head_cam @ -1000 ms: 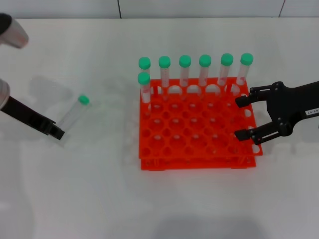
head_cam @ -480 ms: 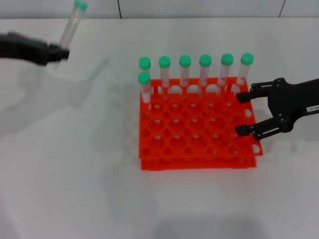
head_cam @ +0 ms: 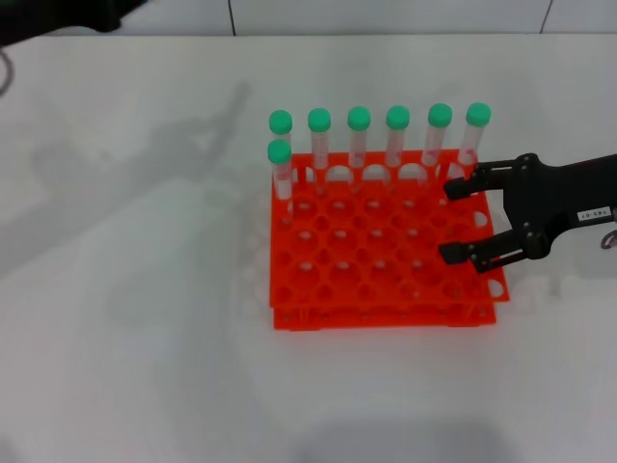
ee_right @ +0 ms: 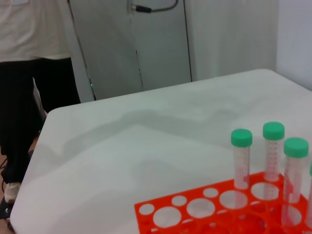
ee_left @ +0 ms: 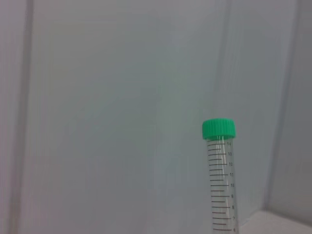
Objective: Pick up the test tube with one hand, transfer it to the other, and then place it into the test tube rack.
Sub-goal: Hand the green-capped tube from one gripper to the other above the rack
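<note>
The test tube (ee_left: 220,175), clear with a green cap, stands upright in the air in the left wrist view; it is out of the head view. My left gripper (head_cam: 67,13) shows only as a black piece at the far left top edge of the head view, raised, and it holds the tube. The orange-red rack (head_cam: 376,314) sits mid-table and also shows in the right wrist view (ee_right: 170,212). My right gripper (head_cam: 451,222), with a white label, is open and empty above the rack's right side.
Several green-capped tubes (head_cam: 359,135) stand in the rack's back row, and one more (head_cam: 280,166) stands in the second row at the left. They show in the right wrist view (ee_right: 242,157) too. A person (ee_right: 29,53) stands beyond the table's near left corner.
My left arm has risen with the tube toward the far left, carrying the tube out of the head view. My right gripper has shifted a little left over the rack.
</note>
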You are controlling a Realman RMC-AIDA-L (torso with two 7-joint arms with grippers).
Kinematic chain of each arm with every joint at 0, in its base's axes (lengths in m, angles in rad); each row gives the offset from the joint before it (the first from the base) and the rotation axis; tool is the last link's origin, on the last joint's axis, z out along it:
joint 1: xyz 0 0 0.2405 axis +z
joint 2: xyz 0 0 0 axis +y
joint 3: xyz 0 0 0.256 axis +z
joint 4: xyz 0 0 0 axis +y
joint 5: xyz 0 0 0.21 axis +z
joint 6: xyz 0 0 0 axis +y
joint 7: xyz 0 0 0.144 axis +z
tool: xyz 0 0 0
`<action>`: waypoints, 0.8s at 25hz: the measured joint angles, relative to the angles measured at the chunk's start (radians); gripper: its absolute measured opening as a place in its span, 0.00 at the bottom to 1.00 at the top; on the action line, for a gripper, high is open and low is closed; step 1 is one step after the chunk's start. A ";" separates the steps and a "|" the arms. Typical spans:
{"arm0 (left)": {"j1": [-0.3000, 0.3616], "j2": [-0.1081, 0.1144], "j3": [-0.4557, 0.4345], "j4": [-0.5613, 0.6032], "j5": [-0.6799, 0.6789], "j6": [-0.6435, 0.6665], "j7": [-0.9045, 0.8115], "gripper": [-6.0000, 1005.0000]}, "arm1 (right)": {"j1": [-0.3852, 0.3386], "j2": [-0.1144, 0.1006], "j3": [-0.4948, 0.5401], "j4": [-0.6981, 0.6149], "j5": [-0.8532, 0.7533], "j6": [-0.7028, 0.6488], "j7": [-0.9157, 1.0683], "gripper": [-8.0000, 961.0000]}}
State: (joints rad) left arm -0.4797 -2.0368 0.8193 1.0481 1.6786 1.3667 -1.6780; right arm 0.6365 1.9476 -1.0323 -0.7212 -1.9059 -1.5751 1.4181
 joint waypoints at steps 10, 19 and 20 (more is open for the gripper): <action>-0.246 0.100 0.005 -0.420 0.089 0.127 0.110 0.21 | -0.018 0.037 0.007 -0.043 0.005 0.025 -0.002 0.91; -0.359 0.098 0.007 -0.452 0.281 0.182 0.104 0.21 | -0.022 0.040 0.009 -0.044 0.014 0.036 0.003 0.91; -0.366 0.097 0.007 -0.460 0.294 0.182 0.105 0.21 | -0.022 0.040 0.009 -0.044 0.015 0.037 0.004 0.91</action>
State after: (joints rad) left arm -0.8459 -1.9396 0.8265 0.5879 1.9722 1.5490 -1.5730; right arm 0.6145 1.9878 -1.0230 -0.7655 -1.8914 -1.5385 1.4217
